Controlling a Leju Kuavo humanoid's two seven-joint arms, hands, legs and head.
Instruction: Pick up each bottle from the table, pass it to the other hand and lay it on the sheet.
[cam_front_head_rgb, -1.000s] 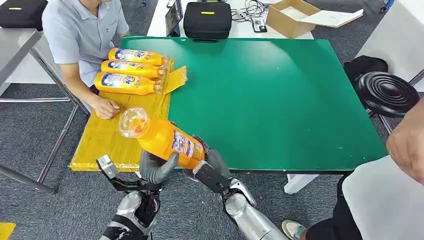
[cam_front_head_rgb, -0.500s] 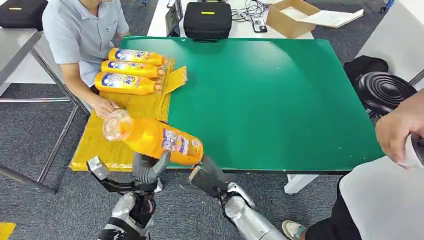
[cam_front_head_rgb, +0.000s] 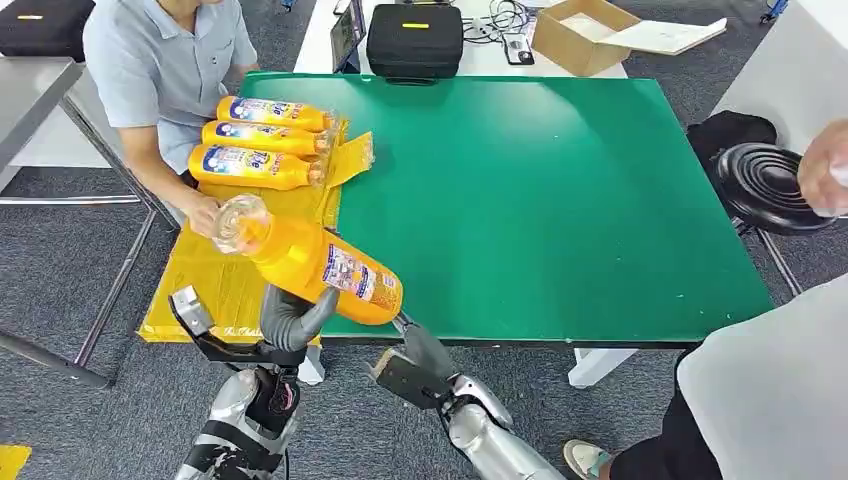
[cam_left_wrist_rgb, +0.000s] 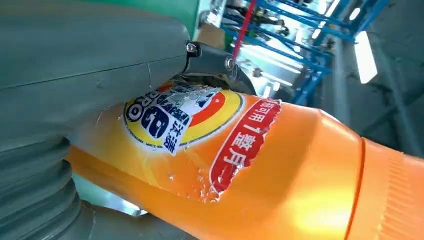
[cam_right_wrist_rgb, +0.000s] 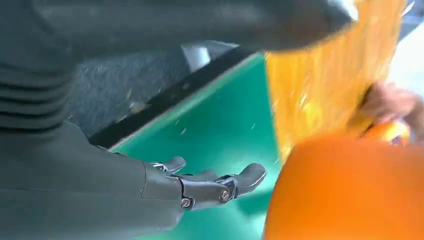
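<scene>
Nearest the camera, the left robot hand (cam_front_head_rgb: 290, 322) grips one orange bottle (cam_front_head_rgb: 318, 267), held tilted in the air over the near corner of the yellow sheet (cam_front_head_rgb: 205, 280), clear cap end toward the person, while the right robot hand (cam_front_head_rgb: 412, 365) is held above the worktop's height at its near edge with fingers (cam_right_wrist_rgb: 220, 187) spread, holding nothing. Beyond the held bottle, a person's hand (cam_front_head_rgb: 207, 215) rests on the sheet. Farthest, three more bottles (cam_front_head_rgb: 262, 140) lie side by side at the sheet's far end.
</scene>
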